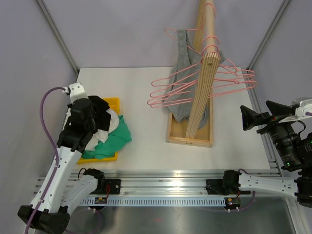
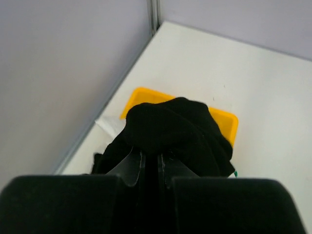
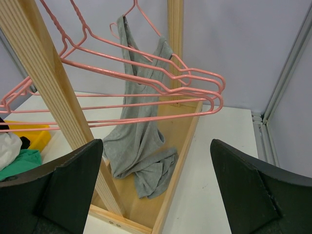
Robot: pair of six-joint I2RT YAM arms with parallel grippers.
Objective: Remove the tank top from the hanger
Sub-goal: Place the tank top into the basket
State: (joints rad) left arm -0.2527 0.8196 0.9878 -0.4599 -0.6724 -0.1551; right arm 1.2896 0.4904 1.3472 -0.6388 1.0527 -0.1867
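- Left hand (image 2: 152,158): pinched shut on a black garment (image 2: 175,126), over the yellow bin (image 2: 146,95), apparently the drop spot.
- Right hand (image 3: 156,146): fingers spread wide, facing the wooden rack (image 3: 44,73), seemingly ready to reach.
- Tank top (image 3: 139,136): grey, ahead and well apart from that hand, hung on the far pink hanger (image 3: 197,73), hem pooled in the rack base.

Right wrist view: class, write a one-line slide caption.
Grey tank top draped on a pink hanger on the wooden rack, framed by the open right pincer.
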